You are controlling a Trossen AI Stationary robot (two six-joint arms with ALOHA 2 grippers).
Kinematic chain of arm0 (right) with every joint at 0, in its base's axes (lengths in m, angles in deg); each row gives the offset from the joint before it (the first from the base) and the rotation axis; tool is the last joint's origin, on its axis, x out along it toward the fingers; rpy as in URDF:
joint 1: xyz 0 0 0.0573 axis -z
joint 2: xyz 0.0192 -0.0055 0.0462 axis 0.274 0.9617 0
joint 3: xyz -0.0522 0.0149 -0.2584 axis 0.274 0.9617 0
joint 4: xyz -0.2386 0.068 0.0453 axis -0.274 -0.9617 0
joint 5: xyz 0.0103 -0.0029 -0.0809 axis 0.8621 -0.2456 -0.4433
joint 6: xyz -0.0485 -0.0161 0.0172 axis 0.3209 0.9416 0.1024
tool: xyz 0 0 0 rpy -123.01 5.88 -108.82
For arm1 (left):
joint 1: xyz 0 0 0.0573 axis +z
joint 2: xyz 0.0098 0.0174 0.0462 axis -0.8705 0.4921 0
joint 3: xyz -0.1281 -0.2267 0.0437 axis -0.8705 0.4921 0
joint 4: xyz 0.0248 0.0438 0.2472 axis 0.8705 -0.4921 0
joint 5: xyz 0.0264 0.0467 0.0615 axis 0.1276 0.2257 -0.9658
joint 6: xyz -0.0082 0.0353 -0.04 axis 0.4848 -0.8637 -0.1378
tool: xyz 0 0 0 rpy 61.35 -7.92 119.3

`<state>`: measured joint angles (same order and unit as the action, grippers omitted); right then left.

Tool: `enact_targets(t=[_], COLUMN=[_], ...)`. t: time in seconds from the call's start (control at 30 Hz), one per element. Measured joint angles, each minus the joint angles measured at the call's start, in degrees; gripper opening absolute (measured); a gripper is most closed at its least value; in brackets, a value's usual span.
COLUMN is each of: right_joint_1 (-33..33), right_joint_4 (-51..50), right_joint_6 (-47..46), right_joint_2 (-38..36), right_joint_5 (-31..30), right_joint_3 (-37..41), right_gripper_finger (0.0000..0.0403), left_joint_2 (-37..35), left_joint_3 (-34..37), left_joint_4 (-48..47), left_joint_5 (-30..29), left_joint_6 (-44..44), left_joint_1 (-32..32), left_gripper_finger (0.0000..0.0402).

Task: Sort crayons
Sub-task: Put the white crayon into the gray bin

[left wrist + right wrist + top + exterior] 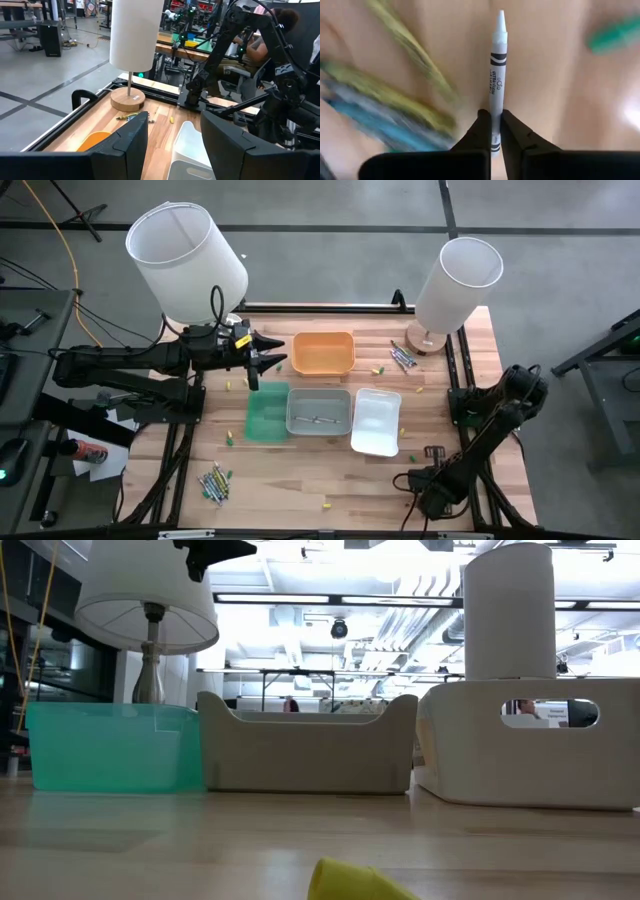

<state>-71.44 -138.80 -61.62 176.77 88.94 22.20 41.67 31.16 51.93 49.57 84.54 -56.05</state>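
Right gripper (492, 125) sits at the near right part of the table (300, 480), fingers clamped on the lower end of a pale grey-white crayon (496, 75). The tip points away from the wrist. The grip is close to the end, so most of the stick overhangs.

My read of the step is lift and carry to a tray. To do it well:
- raise straight up first, since blurred yellow, blue and green crayons lie just beside the grip
- move slowly, because a thin stick held by its end can pivot
- release low over the tray

The grey tray (292, 412) looks the likely target, as it already holds a stick or two.

Left gripper (268, 360) hangs in the air over the gap between the orange tray (322, 352) and the green tray (267, 415), fingers apart and empty. It's waiting.

Surface is pale wood plank:
- a white tray (376, 420) just beside the grey one
- a loose pile (214, 483) near the front left
- a small cluster (402, 358) by the right lamp (457, 280)
- a few single yellow sticks scattered around, one right at the low camera (350, 882)
- a left lamp (187, 248) at the far corner

Beyond the table there's concrete floor, other benches and rigs, and bright ceiling strips. A person (260, 40) is seated behind the right arm's base.
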Motion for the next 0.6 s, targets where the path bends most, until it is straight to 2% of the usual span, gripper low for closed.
enact_targets(t=[0.17,0.37,0.5,0.6], right_joint_1=[-0.01,0.87,4.31,9.07], right_joint_4=[-9.02,-16.8,-16.3,-13.25], right_joint_6=[-2.26,-13.69,-18.88,-16.35], right_joint_2=[-7.02,-22.68,-34.03,-40.31], right_joint_5=[-1.83,-10.62,-25.65,-38.16], right_joint_3=[-0.01,-0.01,-0.09,-0.11], right_gripper_finger=[0.0004,0.0002,0.0002,0.0001], left_joint_2=[0.0,-0.1,-0.48,-0.77], left_joint_3=[0.0,0.0,-0.02,-0.02], left_joint_4=[0.11,0.19,0.66,0.91], left_joint_5=[-1.66,-5.45,-5.44,-5.42], left_joint_6=[-1.41,-2.46,-3.65,-3.74], left_joint_1=[0.0,0.02,0.02,0.02], left_gripper_finger=[0.0168,0.0168,0.0168,0.0168])
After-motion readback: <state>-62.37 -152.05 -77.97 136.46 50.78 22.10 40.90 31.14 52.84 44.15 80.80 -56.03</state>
